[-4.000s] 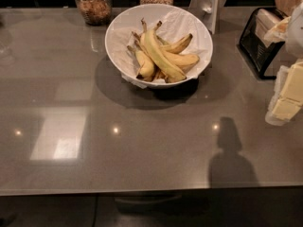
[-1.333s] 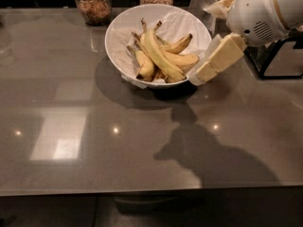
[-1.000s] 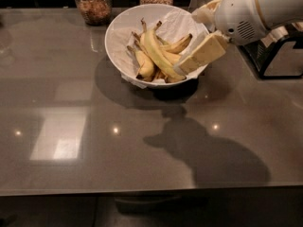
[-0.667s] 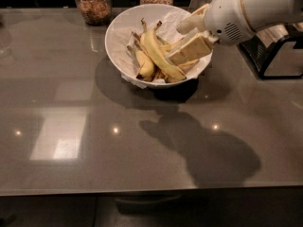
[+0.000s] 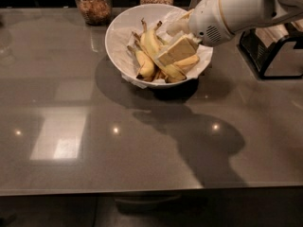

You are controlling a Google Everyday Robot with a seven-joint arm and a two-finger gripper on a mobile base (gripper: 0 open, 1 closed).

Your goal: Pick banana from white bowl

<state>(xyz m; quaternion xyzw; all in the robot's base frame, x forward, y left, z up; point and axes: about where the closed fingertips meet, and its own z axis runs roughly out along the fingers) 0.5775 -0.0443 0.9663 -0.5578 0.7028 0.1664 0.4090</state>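
As gripper is hanging over white bowl at upper centre, jaws are standing apart (clasping nothing), lower finger overlapping shorter bananas just right of long banana.

Arm reaches in from upper right; gripper angled down-left, fingers spread apart.

Lots of open room over the table, near and left. Far behind the white bowl: two glass jars. Off to the right: a black rack. Right half of the bowl blocked by the gripper and arm, low inside; open way in from the left and the front.
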